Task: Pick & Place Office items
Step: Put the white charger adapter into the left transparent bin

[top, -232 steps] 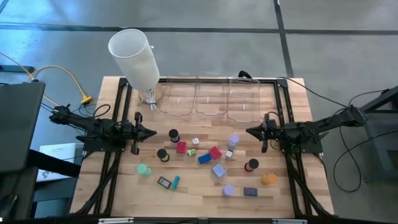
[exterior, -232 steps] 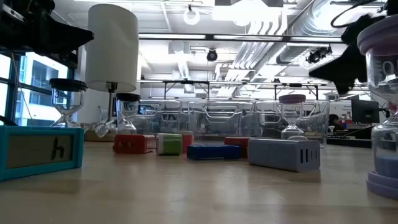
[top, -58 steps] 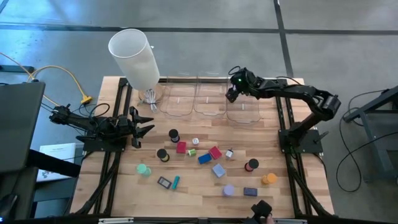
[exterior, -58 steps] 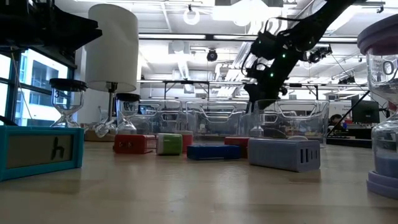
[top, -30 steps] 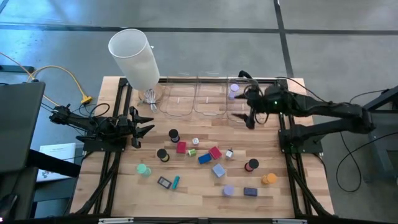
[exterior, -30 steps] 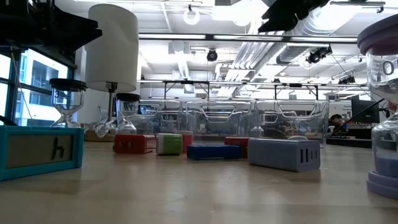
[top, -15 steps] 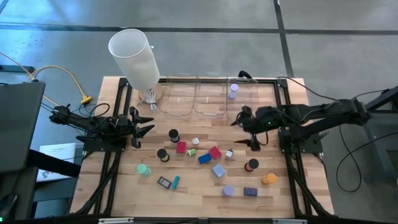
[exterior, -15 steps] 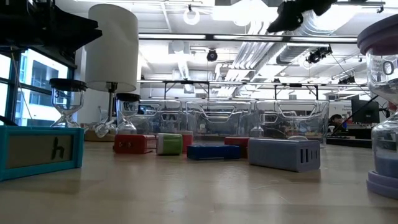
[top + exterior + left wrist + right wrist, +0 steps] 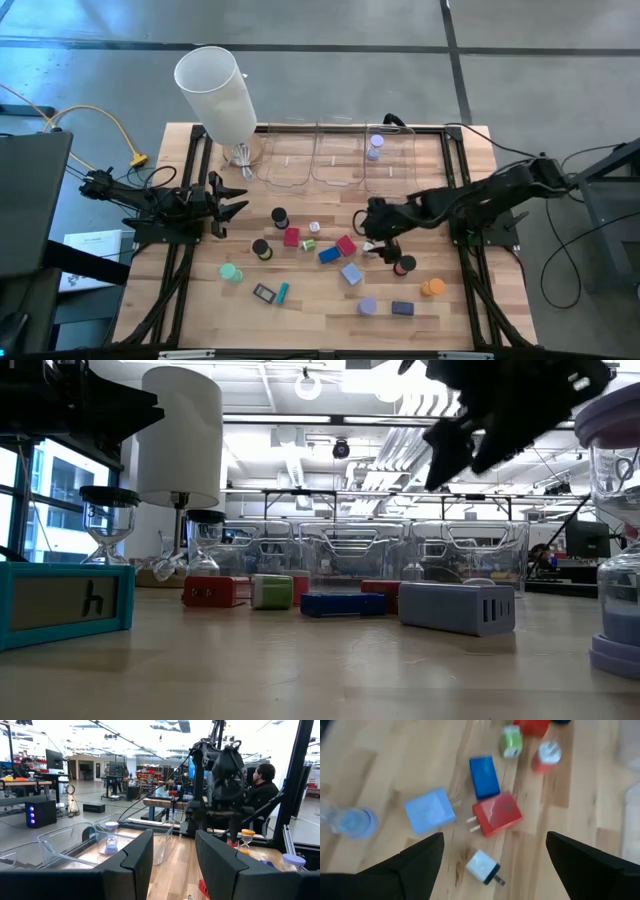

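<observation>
Wooden table [image 9: 200, 310], scattered colourful plug-like blocks [image 9: 496, 813]

wooden tabletop [image 9: 200, 310]. directly on it: three clear bins [image 9: 340, 158] beyond the right tool [image 9: 378, 236]; white plug cube [image 9: 369, 247] beneath it; red block [image 9: 346, 245], blue block [image 9: 329, 255], lavender block [image 9: 351, 273] just beside; orange sand timer farther off.

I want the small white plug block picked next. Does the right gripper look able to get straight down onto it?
Probably yes. The right gripper hangs open above the small white plug block, nothing covering it. The red block lies close beside but apart, so the fingers look to have room.
</observation>
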Motion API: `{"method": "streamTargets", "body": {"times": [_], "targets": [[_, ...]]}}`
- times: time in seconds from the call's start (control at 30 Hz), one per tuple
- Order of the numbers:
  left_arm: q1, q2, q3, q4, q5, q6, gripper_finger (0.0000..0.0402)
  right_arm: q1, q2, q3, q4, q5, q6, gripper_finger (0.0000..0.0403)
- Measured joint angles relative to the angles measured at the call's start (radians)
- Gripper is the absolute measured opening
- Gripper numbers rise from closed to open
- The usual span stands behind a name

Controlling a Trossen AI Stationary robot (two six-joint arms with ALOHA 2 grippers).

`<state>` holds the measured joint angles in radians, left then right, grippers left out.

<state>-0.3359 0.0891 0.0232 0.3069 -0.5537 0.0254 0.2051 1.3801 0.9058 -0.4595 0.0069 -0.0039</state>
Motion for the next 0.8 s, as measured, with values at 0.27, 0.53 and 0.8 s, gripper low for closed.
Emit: {"method": "streamTargets", "body": {"times": [0.27,0.53,0.8], "targets": [[0.0,0.0,0.0,0.0,0.001,-0.026,0.0143,0.034,0.113,0.0,-0.083,0.102,0.064,0.0341],[0.0,0.0,0.0,0.0,0.003,-0.061,0.0143,0.051,0.239,0.0,-0.102,0.124,0.063,0.0341],[0.0,0.0,0.0,0.0,0.005,-0.091,0.0143,0.073,0.31,0.0,-0.073,0.175,-0.023,0.0341]]}}
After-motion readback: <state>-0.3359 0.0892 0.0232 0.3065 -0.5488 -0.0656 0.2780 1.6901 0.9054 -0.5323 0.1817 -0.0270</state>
